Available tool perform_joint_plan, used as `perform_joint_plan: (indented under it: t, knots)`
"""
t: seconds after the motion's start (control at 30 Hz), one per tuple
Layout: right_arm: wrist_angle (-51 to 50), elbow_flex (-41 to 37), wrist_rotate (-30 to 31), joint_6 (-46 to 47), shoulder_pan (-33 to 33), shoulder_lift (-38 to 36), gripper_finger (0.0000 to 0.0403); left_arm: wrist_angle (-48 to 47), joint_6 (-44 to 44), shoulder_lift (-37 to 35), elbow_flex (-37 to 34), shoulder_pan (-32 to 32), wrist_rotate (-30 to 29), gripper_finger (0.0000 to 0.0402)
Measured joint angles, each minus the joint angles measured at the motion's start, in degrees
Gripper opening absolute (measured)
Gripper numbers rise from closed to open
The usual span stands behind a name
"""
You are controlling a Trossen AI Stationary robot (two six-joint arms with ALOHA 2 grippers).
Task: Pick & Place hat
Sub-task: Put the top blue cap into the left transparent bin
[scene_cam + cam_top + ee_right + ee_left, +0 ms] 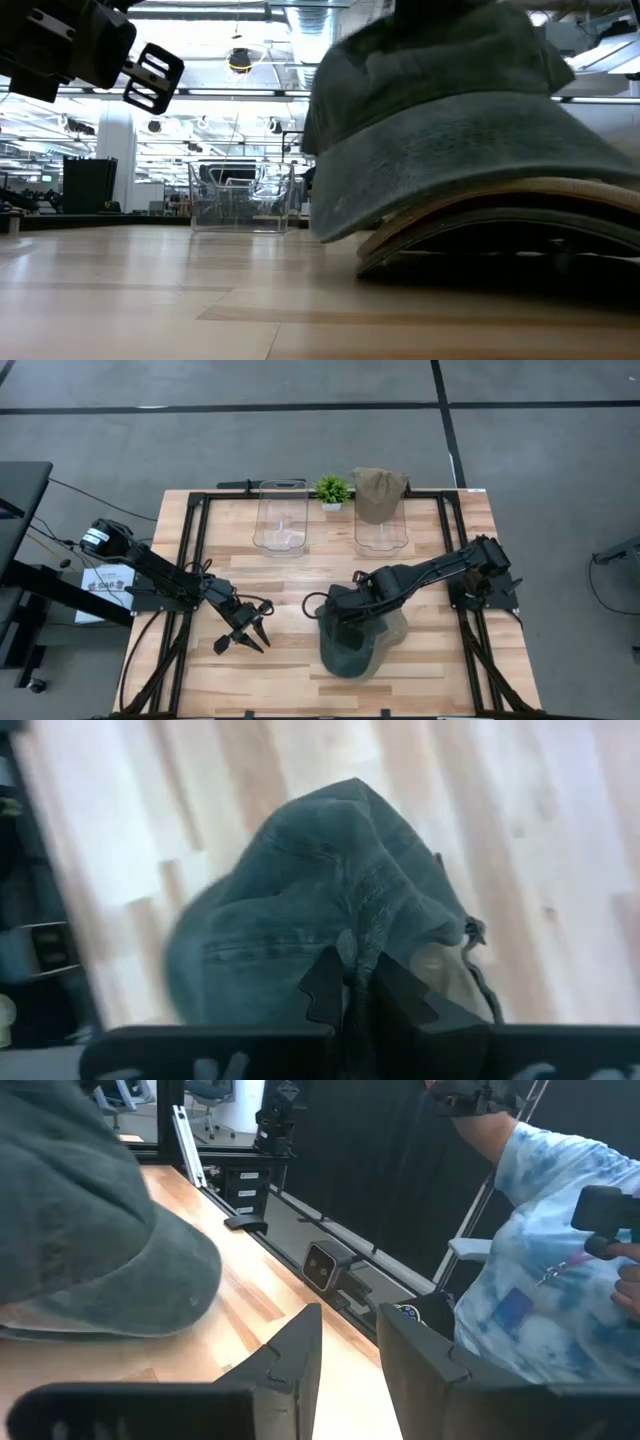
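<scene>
A dark green cap (352,645) is held up over the table's front middle, brim toward the near edge, and fills the low view (450,130). A tan layer (470,205) shows under its brim, and tan also shows beside it (397,626). My right gripper (338,612) is at the cap's far side, shut on its crown (340,900). My left gripper (250,635) is open and empty, raised well over the table left of the cap; the cap's brim (120,1280) shows past its fingers. A second tan hat (379,488) sits on the right clear bin's rim. My right gripper pinches a raised fold of the cap's crown cloth (352,942) between its two fingers, at the crown's far side. The fingers come from above, slanting in from the table's right. The cap's brim (500,170) is raised above the tan layer near the table.
Two clear plastic bins (281,515) (380,530) stand at the table's far side, with a small green plant (332,488) between them. A person in a light blue patterned shirt (560,1260) stands beyond the table's near edge. Bare wood (290,575) lies between the arms and the bins.
</scene>
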Motion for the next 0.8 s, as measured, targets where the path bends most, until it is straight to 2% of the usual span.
perform_joint_plan:
  t: [0.43, 0.8]
  knots:
    - [8.5, 0.8, -20.3, 4.8, -3.7, 0.0, 0.0015, 0.0, 0.0, 0.0, 0.0, 0.0, 0.0, 0.0097]
    - [19.2, -1.2, -29.5, 9.1, -3.6, 0.0, 0.0015, 0.0, 0.0, 0.0, 0.0, 0.0, 0.0, 0.0097]
